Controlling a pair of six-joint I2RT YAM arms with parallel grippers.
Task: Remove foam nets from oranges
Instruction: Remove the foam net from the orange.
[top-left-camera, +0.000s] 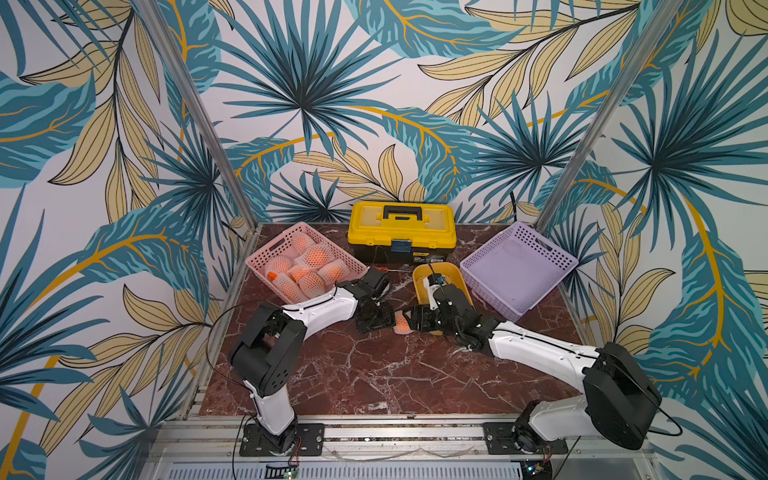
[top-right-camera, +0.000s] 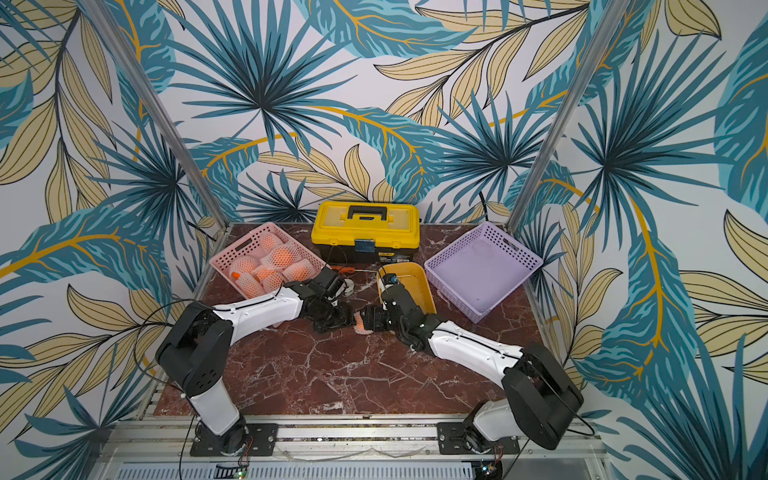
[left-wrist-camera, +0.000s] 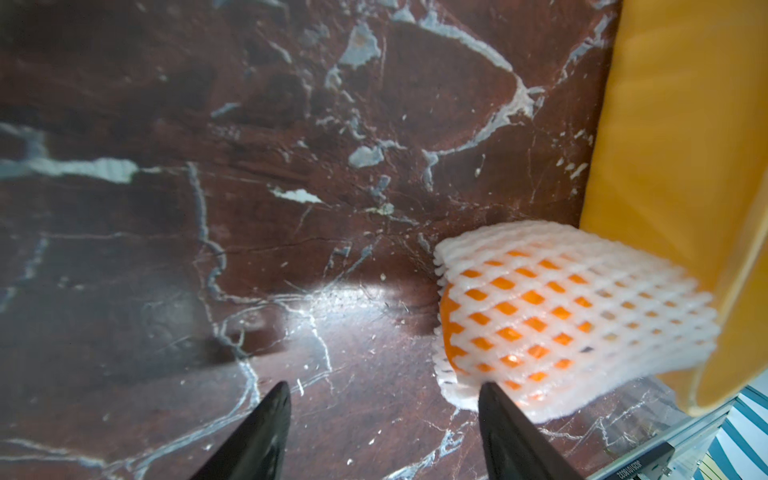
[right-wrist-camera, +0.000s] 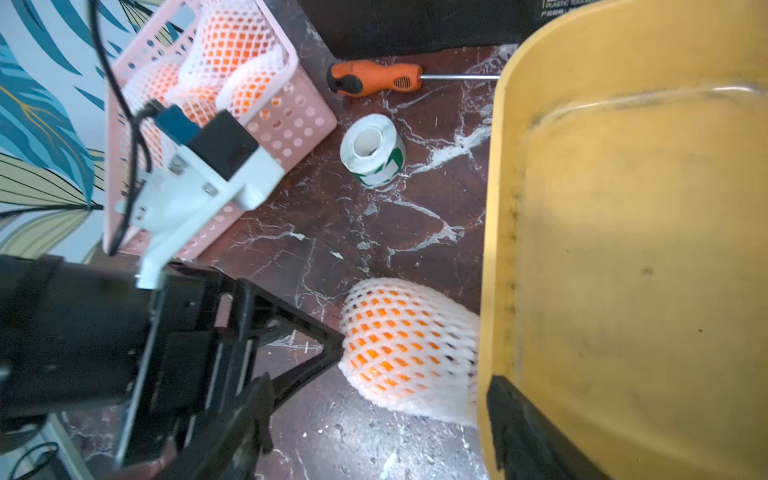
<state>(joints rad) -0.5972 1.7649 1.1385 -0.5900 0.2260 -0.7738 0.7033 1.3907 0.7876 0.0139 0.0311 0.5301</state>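
top views / foam net (top-left-camera: 401, 325): white sleeve, orange inside, lying on the marble table (top-left-camera: 374, 374) mid-scene, squeezed between the two gripper heads, just near-left of the yellow tray (top-left-camera: 455, 274)
top views / left gripper (top-left-camera: 386, 322): parked just left of the net. Way too dark to read the fingers in both top views
top views / right gripper (top-left-camera: 415, 322): just right of the net, facing left. Can't tell the spread from up here either
top views / the rest: more netted oranges (top-left-camera: 309, 268) piled in the pink basket (top-left-camera: 270, 251), far left

left wrist / left gripper (left-wrist-camera: 384, 386): fingers (left-wrist-camera: 266, 419) part open, mostly bare marble between them
left wrist / net: sitting off to one side of that gap, one fingertip just touching the frilly rim, orange (left-wrist-camera: 448, 328) peeking out of that open end
left wrist / long axis: fruit end toward these fingers, slack end over by the tray wall. Touching it or not, can't tell

right wrist / right gripper (right-wrist-camera: 380, 386): one finger (right-wrist-camera: 519, 428) clear against the tray. The other probably the dark tip mixed into the left arm's black parts, so spread, net ahead in the gap, not pinched
right wrist / clutter: screwdriver (right-wrist-camera: 374, 79) and label roll (right-wrist-camera: 372, 149) farther back, well apart

guess / next move: axis roughly left-right, both arms about equally near. Slack tail on the right gripper's side, so likely a pinch there. Left needs a sideways shift first
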